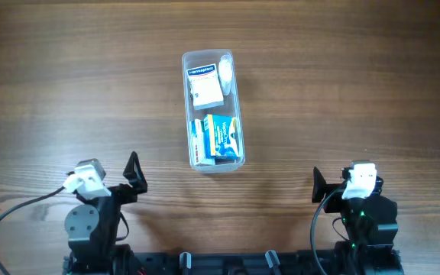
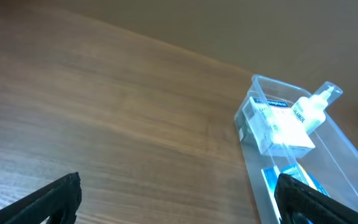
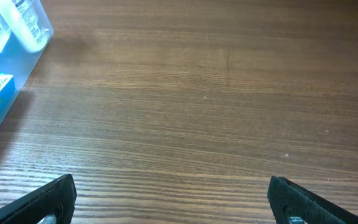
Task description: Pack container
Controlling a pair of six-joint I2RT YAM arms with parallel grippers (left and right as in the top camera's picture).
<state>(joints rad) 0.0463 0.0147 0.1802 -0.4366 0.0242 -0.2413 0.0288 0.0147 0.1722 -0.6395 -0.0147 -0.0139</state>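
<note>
The clear plastic container [image 1: 236,107] lies lengthwise at the table's middle. Inside it are a white box [image 1: 205,86], a small white bottle [image 1: 224,72] and a blue box [image 1: 223,136]. It also shows in the left wrist view [image 2: 340,140] with the white box [image 2: 272,127] and bottle [image 2: 309,111], and at the left edge of the right wrist view [image 3: 23,62]. My left gripper [image 2: 179,199] is open and empty, near the front left of the table. My right gripper [image 3: 173,202] is open and empty, near the front right.
The wooden table [image 1: 342,92] carries nothing else. Both arm bases [image 1: 90,221] [image 1: 365,214] sit at the front edge, well short of the container.
</note>
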